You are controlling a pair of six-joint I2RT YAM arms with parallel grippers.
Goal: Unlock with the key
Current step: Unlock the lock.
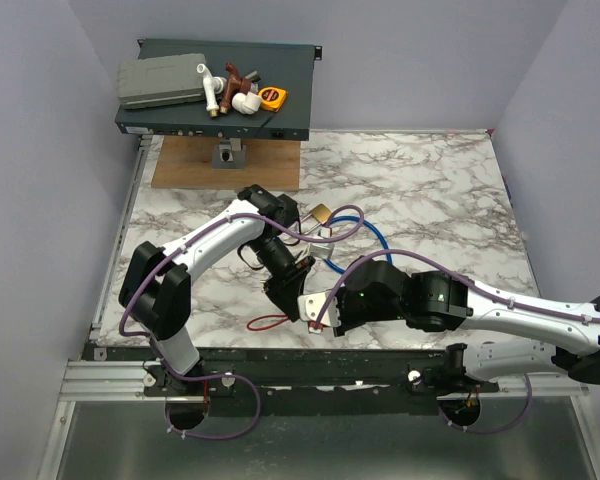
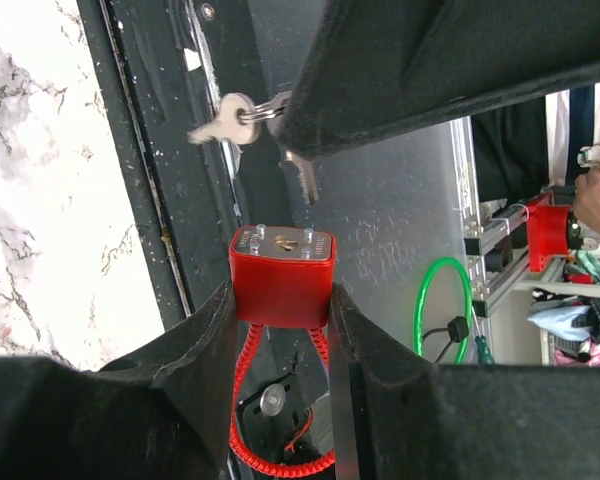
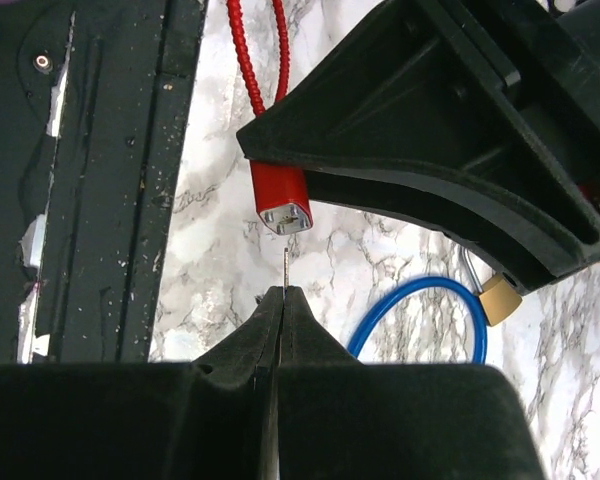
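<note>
While the right gripper (image 3: 283, 302) pinches shut on the key (image 3: 283, 268), the thin blade points at the keyway of a red cable lock (image 2: 282, 262), just short of it, above the near edge. The left gripper (image 2: 280, 305) clamps that lock's body. Beyond lie a blue cable lock (image 3: 420, 300) and a brass padlock (image 3: 500, 298) on the marble table (image 1: 430, 190). A cluttered dark rack box (image 1: 280, 118) fills the far left corner, with lilac walls around.

Thin clear gap between key (image 3: 283, 268) and red lock (image 3: 281, 199). Blue cable (image 3: 430, 283) and padlock (image 3: 500, 298) lie on counter (image 1: 450, 190) just beyond; counter's right side open.
</note>
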